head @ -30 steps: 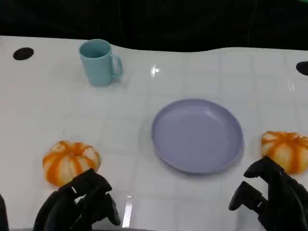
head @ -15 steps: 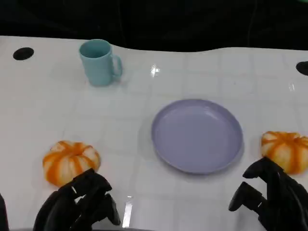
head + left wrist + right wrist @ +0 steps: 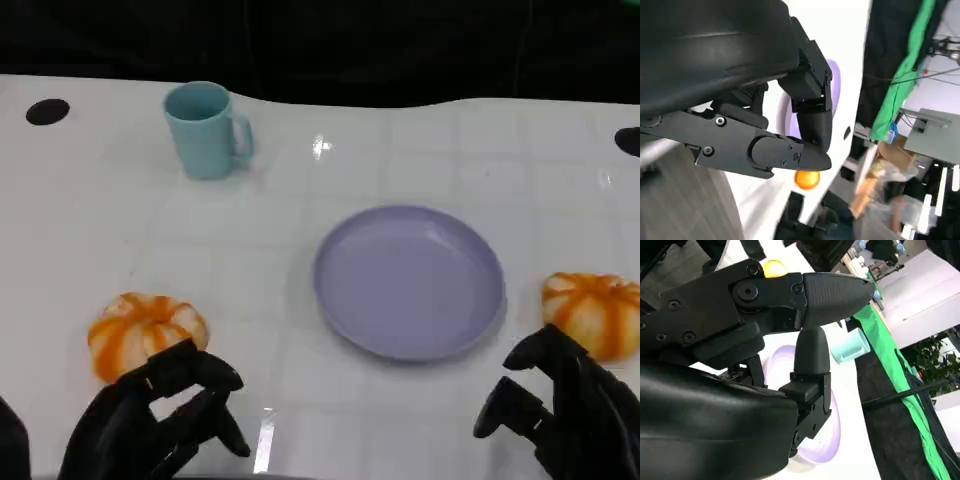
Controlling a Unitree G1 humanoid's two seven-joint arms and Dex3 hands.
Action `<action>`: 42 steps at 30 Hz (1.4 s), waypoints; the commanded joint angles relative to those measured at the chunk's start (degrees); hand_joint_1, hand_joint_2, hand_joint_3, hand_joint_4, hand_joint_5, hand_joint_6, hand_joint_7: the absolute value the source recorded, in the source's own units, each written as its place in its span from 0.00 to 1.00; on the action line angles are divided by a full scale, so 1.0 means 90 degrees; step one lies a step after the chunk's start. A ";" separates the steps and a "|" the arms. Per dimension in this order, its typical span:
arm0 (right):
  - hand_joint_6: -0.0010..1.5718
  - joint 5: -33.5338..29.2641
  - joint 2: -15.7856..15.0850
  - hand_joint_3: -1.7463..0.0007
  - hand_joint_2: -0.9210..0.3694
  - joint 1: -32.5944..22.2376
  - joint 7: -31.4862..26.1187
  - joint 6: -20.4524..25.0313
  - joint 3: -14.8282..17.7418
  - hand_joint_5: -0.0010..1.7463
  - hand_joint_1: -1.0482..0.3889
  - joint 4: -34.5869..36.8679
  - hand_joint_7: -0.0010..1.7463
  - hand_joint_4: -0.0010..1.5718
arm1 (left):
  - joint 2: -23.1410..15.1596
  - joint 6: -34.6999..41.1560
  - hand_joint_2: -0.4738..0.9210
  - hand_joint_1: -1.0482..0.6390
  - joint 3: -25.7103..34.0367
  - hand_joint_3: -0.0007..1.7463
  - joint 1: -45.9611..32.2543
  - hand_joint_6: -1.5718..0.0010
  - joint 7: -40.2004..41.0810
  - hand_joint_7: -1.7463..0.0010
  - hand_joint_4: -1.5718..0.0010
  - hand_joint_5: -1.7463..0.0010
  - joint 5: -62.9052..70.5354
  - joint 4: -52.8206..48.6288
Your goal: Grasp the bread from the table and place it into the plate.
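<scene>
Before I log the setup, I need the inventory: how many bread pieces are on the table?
2: one bread by the left hand, one bread right of the plate.

Bright overhead glare on glossy table

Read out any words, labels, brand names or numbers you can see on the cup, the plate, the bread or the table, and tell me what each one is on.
None can be read.
Light blue plastic mug with a handle: plain, no print.
Round lavender plate: plain.
Two orange-and-white striped bread rolls: no labels.
White tiled table: bare of writing, just two dark round marks.
Cluttered background in the wrist views: too blurred to read.
</scene>
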State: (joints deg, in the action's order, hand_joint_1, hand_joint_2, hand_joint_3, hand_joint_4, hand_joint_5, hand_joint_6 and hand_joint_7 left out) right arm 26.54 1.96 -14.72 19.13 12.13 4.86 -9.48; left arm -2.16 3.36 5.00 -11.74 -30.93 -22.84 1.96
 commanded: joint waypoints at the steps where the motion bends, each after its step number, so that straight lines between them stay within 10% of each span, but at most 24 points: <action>1: 0.24 0.0086 -0.0023 0.75 0.00 -0.0022 -0.0016 0.0009 0.0028 1.00 0.39 -0.0086 1.00 0.40 | -0.0203 -0.0460 1.00 0.28 -0.0118 0.07 -0.0238 0.58 0.0277 0.64 0.62 0.34 0.0567 0.0490; 6: 0.24 0.0062 0.0002 0.75 0.00 -0.0032 -0.0036 0.0002 0.0005 1.00 0.39 -0.0112 1.00 0.40 | -0.0427 -0.1466 1.00 0.28 -0.0215 0.03 -0.0306 0.61 0.0683 0.88 0.70 0.49 0.1665 0.0679; 20: 0.25 -0.0017 0.0042 0.75 0.00 -0.0100 -0.0017 -0.0129 -0.0053 1.00 0.39 -0.0131 1.00 0.41 | -0.1155 -0.3023 0.97 0.30 -0.0218 0.00 -0.0562 0.72 0.3280 1.00 0.98 0.52 0.5709 0.1199; 34: 0.25 0.0060 0.0069 0.76 0.00 -0.0104 -0.0051 -0.0036 -0.0031 1.00 0.39 -0.0125 1.00 0.41 | -0.1400 -0.1568 0.95 0.30 -0.0485 0.00 -0.0716 0.87 0.3753 1.00 1.00 0.87 0.8494 0.2135; 42: 0.25 -0.0016 0.0075 0.77 0.00 -0.0117 -0.0127 0.0000 -0.0096 1.00 0.39 -0.0200 0.99 0.40 | -0.1706 -0.0595 0.89 0.32 -0.0837 0.00 -0.0093 0.87 0.3228 0.99 0.99 0.91 0.9370 0.1895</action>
State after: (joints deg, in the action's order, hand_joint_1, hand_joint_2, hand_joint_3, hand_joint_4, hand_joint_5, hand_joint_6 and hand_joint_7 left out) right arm 26.36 2.82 -15.54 18.51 12.27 4.16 -10.31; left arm -15.48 -3.69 -1.74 -14.88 -0.33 60.29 20.98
